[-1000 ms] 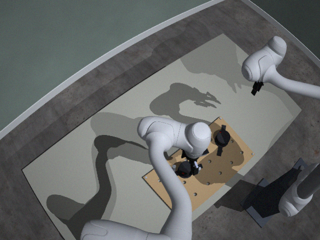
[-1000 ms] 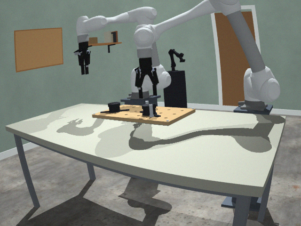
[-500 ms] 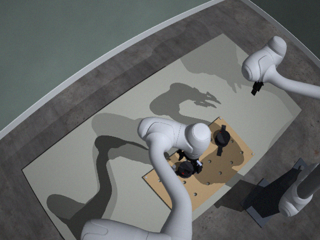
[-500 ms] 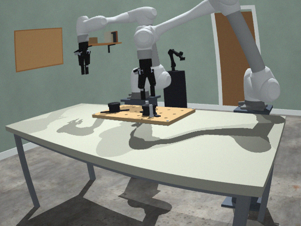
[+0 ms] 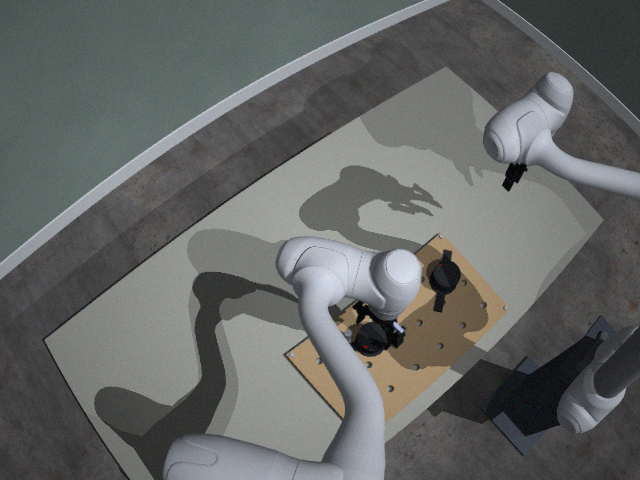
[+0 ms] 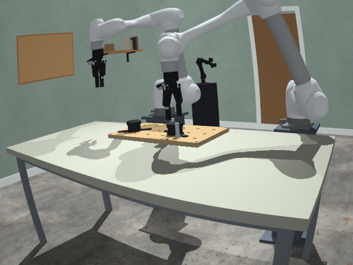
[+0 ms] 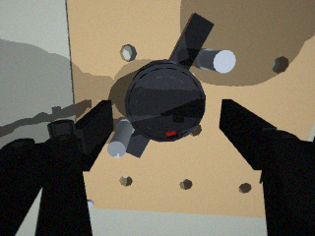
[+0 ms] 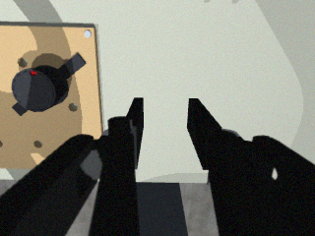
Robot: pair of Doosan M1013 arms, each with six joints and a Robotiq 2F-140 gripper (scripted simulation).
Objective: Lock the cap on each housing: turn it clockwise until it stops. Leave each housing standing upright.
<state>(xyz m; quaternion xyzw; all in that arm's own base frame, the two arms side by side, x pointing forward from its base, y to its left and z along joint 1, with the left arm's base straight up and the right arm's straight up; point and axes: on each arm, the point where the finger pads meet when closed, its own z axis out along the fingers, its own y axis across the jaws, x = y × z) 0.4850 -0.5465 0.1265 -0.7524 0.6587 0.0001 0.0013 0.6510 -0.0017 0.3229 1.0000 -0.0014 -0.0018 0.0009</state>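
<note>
One black round housing with its cap (image 5: 372,341) (image 6: 174,130) (image 7: 164,93) stands upright on the wooden board (image 5: 310,369) (image 6: 212,133) (image 7: 157,199), its base bar lying between two grey pegs (image 7: 224,61) (image 7: 117,148). Its red mark (image 7: 170,133) faces the lower part of the left wrist view. My left gripper (image 6: 174,116) (image 7: 166,114) is open above this cap, its fingers on opposite sides and touching nothing. The other capped housing (image 5: 445,277) (image 6: 133,124) (image 8: 34,89) stands upright with no gripper at it. My right gripper (image 5: 508,187) (image 6: 99,86) (image 8: 165,113) is partly open and empty, high above the table.
The board has several round holes and small light corner studs. The left arm (image 5: 356,372) reaches over part of the board in the top view. The right arm (image 5: 584,170) stays beyond the board's far end, beside the second housing.
</note>
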